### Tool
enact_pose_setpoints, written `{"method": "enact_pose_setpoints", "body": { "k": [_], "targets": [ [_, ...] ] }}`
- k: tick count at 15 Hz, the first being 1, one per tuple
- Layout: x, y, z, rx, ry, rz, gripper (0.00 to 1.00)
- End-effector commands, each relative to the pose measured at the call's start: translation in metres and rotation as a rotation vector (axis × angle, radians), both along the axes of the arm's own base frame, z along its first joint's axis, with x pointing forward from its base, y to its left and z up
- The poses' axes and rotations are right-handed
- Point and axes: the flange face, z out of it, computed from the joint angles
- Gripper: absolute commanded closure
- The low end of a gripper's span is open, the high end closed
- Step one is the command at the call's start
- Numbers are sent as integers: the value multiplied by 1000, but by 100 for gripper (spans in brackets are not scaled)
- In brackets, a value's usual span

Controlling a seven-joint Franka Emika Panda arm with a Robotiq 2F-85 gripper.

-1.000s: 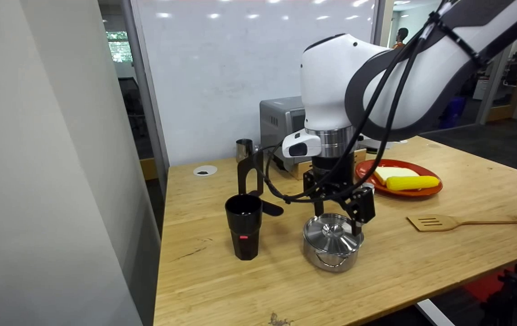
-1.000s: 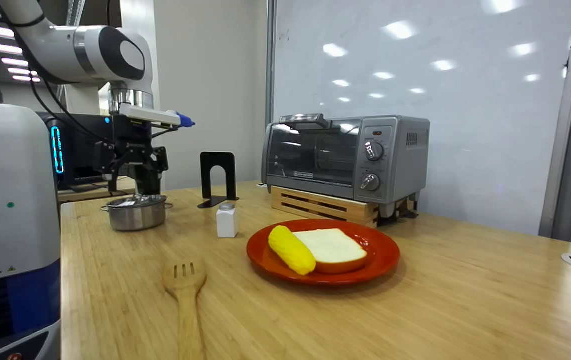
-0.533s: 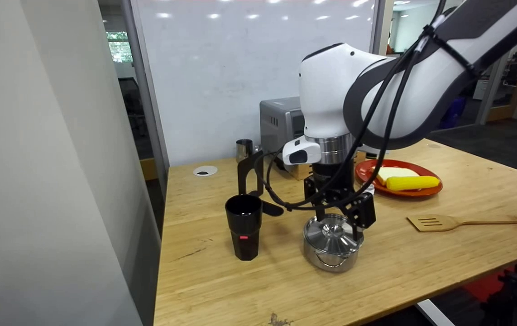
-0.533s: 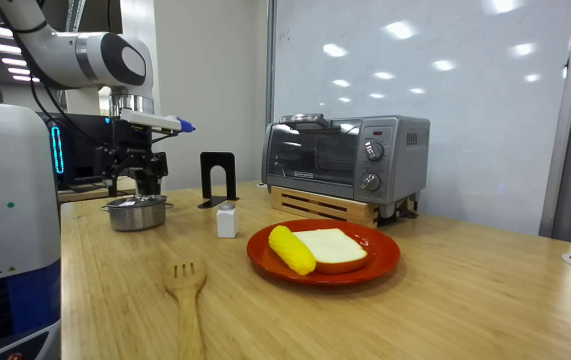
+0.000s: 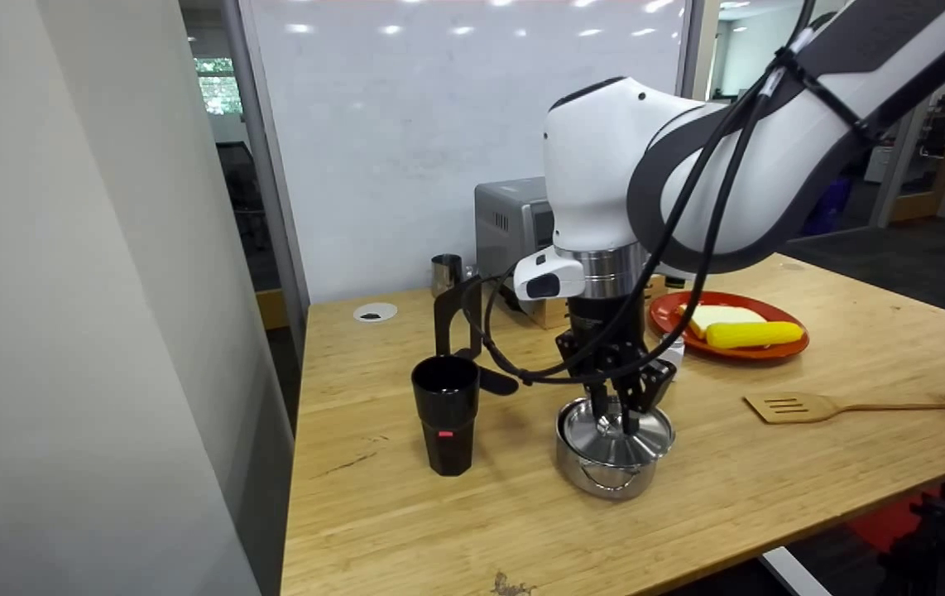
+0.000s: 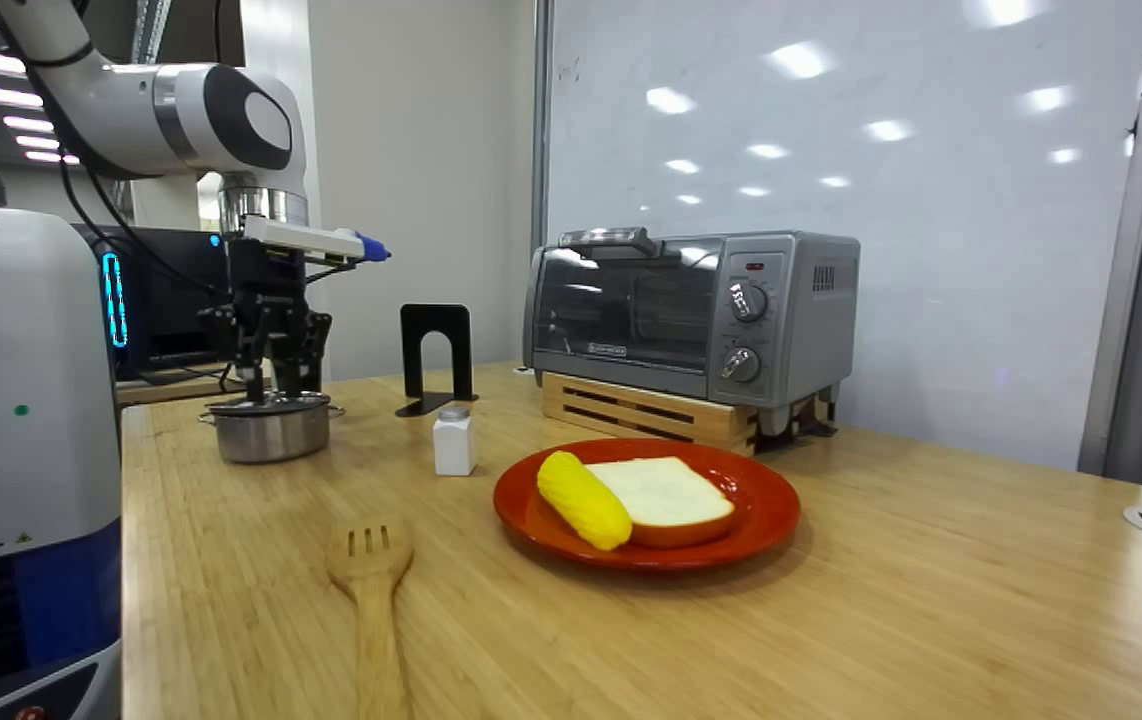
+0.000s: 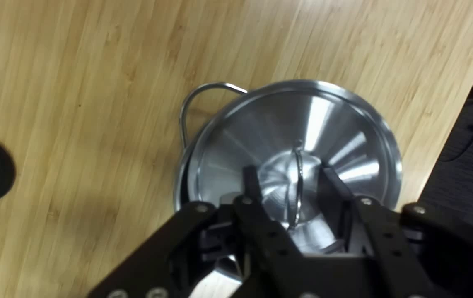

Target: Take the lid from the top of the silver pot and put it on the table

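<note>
Lid (image 7: 277, 165) of shiny metal rests off-centre on the silver pot (image 5: 607, 478), with a dark sliver of the pot's inside showing along one edge in the wrist view. The gripper (image 7: 288, 169) reaches down over it, fingers apart on either side of the lid's handle (image 7: 299, 182), bare metal visible between. In an exterior view, the pot stands on the wooden table (image 5: 439, 538) near a black cup (image 5: 446, 406).

I see a whiteboard (image 5: 439, 157) dotted with light reflections (image 5: 390, 29). In an exterior view, a window (image 5: 218, 91) shows just left of the whiteboard, a grey wall (image 5: 108, 331) farther left, and dark floor (image 5: 936, 255) off to the whiteboard's right.
</note>
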Motion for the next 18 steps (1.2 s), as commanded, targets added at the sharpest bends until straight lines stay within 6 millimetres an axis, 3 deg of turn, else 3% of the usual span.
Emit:
{"method": "enact_pose_setpoints", "body": {
  "k": [1,3,9,15,18],
  "targets": [
    [5,4,-6,-5,-11,14,87],
    [5,5,-6,-5,-13,16,99],
    [4,11,6,-11,-29,28,99],
    [-9,25,49,-19,-70,44,99],
    [-12,15,75,-3,-110,22,99]
  ]
}}
